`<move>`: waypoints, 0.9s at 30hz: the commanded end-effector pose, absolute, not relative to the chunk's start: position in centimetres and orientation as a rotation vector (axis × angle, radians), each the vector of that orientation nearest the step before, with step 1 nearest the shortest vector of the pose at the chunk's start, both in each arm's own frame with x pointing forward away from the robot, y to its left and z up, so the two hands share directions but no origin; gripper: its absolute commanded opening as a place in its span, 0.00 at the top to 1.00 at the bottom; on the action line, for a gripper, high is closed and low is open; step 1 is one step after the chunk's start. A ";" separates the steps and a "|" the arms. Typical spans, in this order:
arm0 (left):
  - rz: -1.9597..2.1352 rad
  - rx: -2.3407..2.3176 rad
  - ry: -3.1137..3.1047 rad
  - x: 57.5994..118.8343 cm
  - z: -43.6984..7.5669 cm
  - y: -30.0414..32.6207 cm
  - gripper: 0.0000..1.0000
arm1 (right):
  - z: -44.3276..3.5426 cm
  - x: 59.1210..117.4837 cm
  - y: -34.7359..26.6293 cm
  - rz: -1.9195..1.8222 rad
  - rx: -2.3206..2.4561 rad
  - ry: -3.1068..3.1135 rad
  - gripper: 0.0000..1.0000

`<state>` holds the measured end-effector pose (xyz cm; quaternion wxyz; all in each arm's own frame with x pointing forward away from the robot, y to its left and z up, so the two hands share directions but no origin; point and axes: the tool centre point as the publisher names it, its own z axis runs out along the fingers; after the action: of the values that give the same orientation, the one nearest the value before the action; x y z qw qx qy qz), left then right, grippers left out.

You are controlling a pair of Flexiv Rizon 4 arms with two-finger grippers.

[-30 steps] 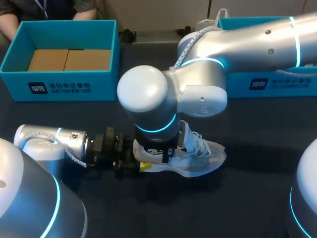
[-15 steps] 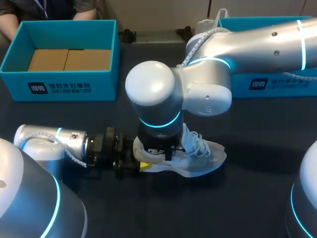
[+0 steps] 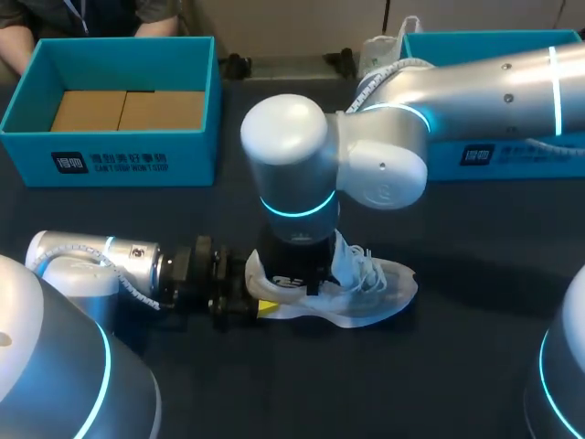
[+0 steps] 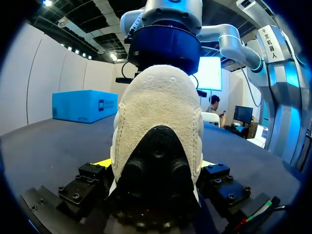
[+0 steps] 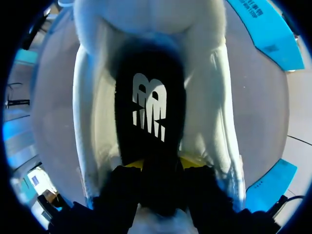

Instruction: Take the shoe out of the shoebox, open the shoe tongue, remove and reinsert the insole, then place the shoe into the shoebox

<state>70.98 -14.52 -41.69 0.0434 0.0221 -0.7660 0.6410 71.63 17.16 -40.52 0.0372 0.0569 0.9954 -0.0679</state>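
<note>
A white shoe lies on the dark table, toe to the right, laces loose. My left gripper comes in low from the left, and its fingers press the heel from both sides. My right gripper points straight down into the shoe's mouth. In the right wrist view the black insole with a white logo lies flat inside the shoe. The right gripper has its yellow tips standing apart over the insole's heel end. The teal shoebox stands open at the back left.
A second teal box stands at the back right, partly behind my right arm. Brown cardboard lines the left box's bottom. Bare dark table lies in front of the shoe and to its right.
My right arm's wrist has come down a little and shifted rightward above the shoe. The shoe and my left arm have kept still.
</note>
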 end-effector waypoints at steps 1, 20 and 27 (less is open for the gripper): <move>1.962 0.070 -2.342 71.0 -41.5 -14.6 1.00 | -41.8 70.8 17.1 -0.192 0.170 3.074 0.63; 1.962 0.070 -2.342 71.0 -41.5 -14.6 1.00 | -43.9 69.2 18.0 -0.144 0.123 3.235 1.00; 1.962 0.070 -2.342 71.0 -41.5 -14.6 1.00 | -41.8 69.0 16.5 -0.110 0.180 3.203 1.00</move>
<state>70.81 -14.47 -41.78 0.0436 0.0218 -0.7653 0.6419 69.91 17.42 -40.77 -0.0427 0.0532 0.9967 -0.0447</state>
